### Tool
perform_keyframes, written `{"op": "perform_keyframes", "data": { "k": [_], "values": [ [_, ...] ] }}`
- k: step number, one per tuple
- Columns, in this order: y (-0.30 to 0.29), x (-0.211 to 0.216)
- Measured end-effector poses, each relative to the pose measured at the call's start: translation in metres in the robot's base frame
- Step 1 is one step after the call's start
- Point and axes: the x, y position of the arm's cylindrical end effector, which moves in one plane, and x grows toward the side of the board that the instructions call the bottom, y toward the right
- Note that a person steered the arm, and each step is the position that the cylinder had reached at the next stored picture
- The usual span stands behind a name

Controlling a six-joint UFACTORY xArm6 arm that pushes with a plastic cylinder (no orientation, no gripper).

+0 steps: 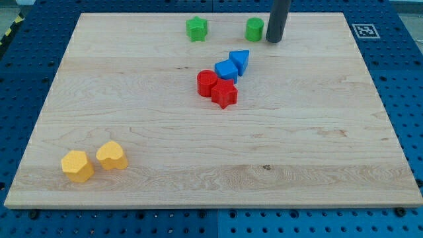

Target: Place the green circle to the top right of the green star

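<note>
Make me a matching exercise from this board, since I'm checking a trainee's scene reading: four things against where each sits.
1. green circle
2. green star
3. red star
4. my tip

a. beside the red cylinder
b. just right of the green circle
c. top edge, left of the circle
d. between the star and the rod

Pairs: 1-d, 2-c, 3-a, 4-b

The room is bright and the light is even, coming from above. The wooden board shows no glare. Small soft shadows sit close under the blocks. Everything looks sharp, with no blur, and the edges look straight.
</note>
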Motion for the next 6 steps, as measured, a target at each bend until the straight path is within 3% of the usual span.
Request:
{"op": "perform_keyframes", "data": {
  "k": [6],
  "values": [
    [-0.01, -0.034]
  ]
}}
